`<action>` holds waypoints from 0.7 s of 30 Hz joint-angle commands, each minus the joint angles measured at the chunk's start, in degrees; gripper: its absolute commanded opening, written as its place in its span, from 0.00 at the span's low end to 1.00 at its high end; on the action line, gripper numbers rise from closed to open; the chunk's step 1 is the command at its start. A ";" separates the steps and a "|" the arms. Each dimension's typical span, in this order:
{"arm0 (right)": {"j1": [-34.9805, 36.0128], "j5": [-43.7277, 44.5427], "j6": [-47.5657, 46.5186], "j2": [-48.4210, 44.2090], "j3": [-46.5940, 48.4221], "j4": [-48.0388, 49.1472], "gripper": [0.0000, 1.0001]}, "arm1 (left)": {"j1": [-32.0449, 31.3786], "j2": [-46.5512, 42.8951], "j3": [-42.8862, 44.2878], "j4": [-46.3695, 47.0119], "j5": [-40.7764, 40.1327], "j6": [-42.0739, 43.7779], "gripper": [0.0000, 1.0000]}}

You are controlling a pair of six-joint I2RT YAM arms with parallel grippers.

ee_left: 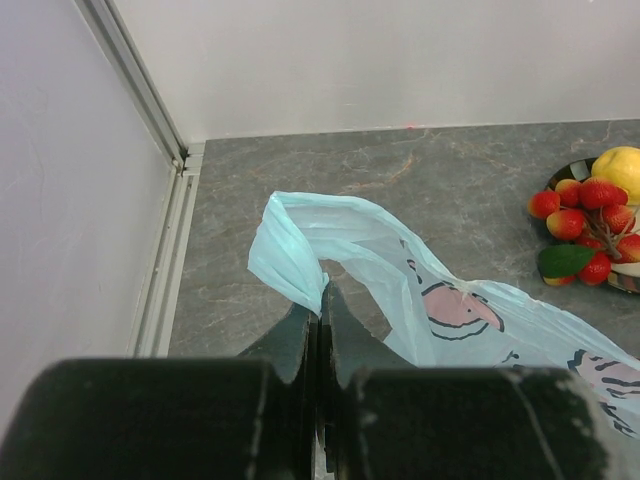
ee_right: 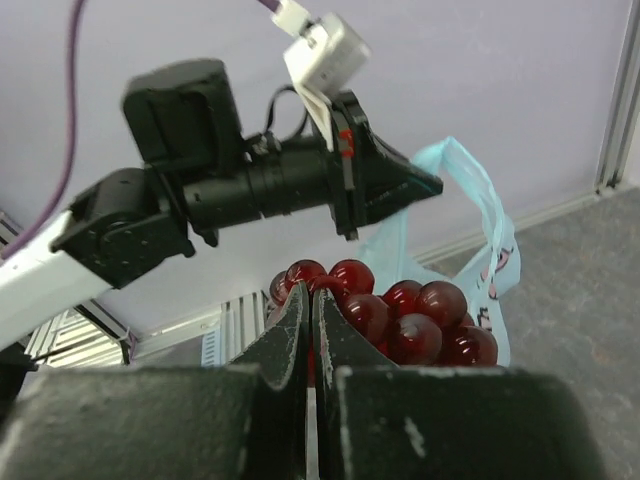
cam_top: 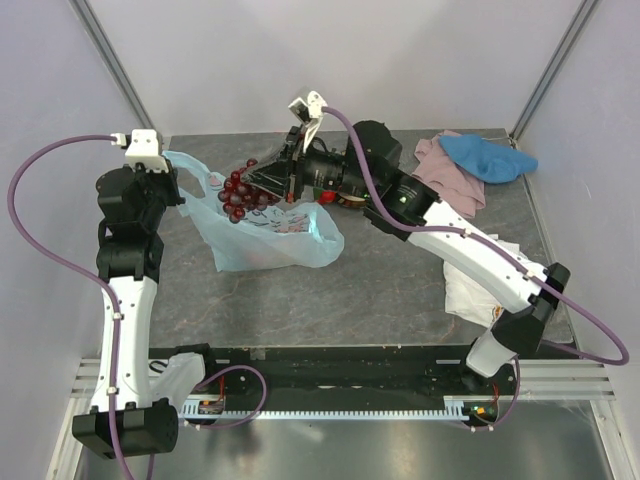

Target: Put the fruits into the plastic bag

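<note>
A light-blue plastic bag (cam_top: 270,238) with pink cartoon prints lies at the table's middle left. My left gripper (cam_top: 186,203) is shut on one of its handles, and the pinched film shows at the fingertips (ee_left: 322,292) in the left wrist view. Just above the bag's mouth hangs a bunch of dark red grapes (cam_top: 240,192), and my right gripper (cam_top: 262,180) is shut on it; the grapes (ee_right: 420,315) bulge beside its fingers. A yellow lemon (ee_left: 620,168) and red strawberries (ee_left: 590,215) rest on a dark-rimmed plate (ee_left: 556,180), mostly hidden under the right arm in the top view.
A blue cloth (cam_top: 490,158) lies on a pink cloth (cam_top: 445,172) at the back right. A white cloth (cam_top: 468,290) sits under the right arm. Walls with metal rails close the table at left, right and back.
</note>
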 commanded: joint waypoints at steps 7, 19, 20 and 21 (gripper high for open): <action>1.91 -1.34 1.83 2.54 5.74 0.77 0.00 | -0.42 -0.98 -0.11 2.69 -0.35 2.10 0.02; 3.58 -3.10 4.29 8.34 8.99 1.04 0.00 | -0.77 -0.98 -0.11 2.60 -0.44 2.19 0.02; 3.58 -3.10 4.29 8.78 8.99 1.04 0.00 | -0.77 -1.06 -0.11 2.60 -0.53 2.19 0.01; 3.67 -3.02 4.29 8.87 8.99 1.04 0.00 | -0.68 -0.98 -0.11 2.60 -0.44 2.19 0.01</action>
